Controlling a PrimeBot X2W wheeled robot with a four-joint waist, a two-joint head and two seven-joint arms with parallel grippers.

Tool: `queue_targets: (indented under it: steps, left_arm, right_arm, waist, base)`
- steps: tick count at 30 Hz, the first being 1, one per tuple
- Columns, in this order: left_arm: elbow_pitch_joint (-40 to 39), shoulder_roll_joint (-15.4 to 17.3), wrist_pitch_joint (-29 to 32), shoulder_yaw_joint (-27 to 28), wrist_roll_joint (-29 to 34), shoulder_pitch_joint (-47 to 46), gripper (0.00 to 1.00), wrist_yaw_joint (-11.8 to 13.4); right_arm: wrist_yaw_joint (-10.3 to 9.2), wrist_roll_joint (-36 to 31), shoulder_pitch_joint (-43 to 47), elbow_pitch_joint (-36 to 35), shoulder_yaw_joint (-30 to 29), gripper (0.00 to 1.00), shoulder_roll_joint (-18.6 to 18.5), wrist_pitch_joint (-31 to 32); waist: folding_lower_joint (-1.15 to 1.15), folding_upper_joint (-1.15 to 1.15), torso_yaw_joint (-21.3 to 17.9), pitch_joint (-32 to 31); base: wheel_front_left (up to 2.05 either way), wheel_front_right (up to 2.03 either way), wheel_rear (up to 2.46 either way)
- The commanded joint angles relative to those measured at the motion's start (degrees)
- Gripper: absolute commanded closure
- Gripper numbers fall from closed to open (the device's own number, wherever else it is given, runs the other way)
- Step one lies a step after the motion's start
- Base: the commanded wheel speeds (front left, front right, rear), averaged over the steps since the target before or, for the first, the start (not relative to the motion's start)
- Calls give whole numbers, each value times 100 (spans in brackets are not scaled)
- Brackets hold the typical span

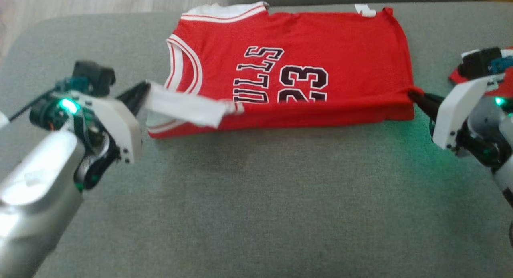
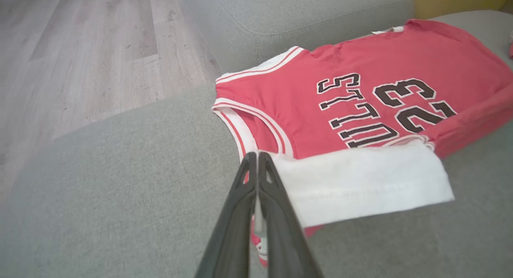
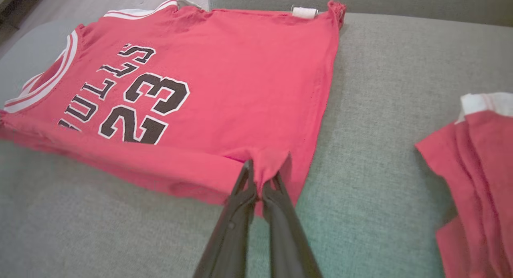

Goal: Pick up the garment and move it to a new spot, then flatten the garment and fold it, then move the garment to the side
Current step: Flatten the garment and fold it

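Observation:
A red basketball jersey, the garment (image 1: 292, 57) (image 2: 384, 65) (image 3: 240, 69), lies spread on a grey sofa cushion (image 1: 256, 198), black lettering and "23" facing up. Its near edge is lifted and rolled over toward the far side. My left gripper (image 1: 145, 92) (image 2: 257, 154) is shut on the garment's white-trimmed near-left corner, whose white inner side (image 2: 360, 182) is turned up. My right gripper (image 1: 413, 94) (image 3: 262, 174) is shut on the near-right hem corner, pinching a bunch of red cloth.
A second red garment (image 3: 477, 166) with white trim lies on the cushion to the right, by my right wrist (image 1: 477, 65). The sofa backrest (image 2: 288, 17) runs behind the jersey. Wooden floor (image 2: 80, 57) lies past the cushion's left edge.

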Motion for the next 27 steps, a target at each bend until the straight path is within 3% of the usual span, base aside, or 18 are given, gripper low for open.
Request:
queue_targets:
  steps: [1,12,13,14,15,21,27]
  left_arm:
    - [2,159,-81,323,72,-436,100,-18]
    - [1549,-364,-554,165,431,-1458,100,-259]
    - [1660,-423,-640,158,463,-1532,88,-264]
    - [1772,-482,-737,166,489,-1605,0,-248]
    - [1870,-546,-865,186,505,-1671,0,-236]
    - [2311,-736,-1595,284,643,-1873,0,-22]
    - [2414,-1090,-3110,755,449,-1743,0,205]
  right_arm:
    - [-5,-59,-150,-73,-54,100,-19,-73]
    - [-5,-301,-709,322,97,100,373,-233]
    - [-5,-344,-763,394,85,100,388,-284]
    - [-5,-451,-834,487,63,79,395,-402]
    - [-5,-468,-864,610,49,0,450,-389]
    - [-5,-340,-1014,843,-350,0,721,-1054]
    - [-5,-288,-932,863,-921,0,876,-2659]
  waist:
    - [-1,0,-57,108]
    - [-1,0,-313,553]
    - [-1,0,-334,584]
    - [-1,0,-350,613]
    - [-1,0,-362,633]
    - [-1,0,-391,632]
    - [-1,0,-292,384]
  base:
    - [0,0,0]
    - [0,0,0]
    - [0,0,0]
    - [0,0,0]
    - [0,0,0]
    - [0,0,0]
    - [0,0,0]
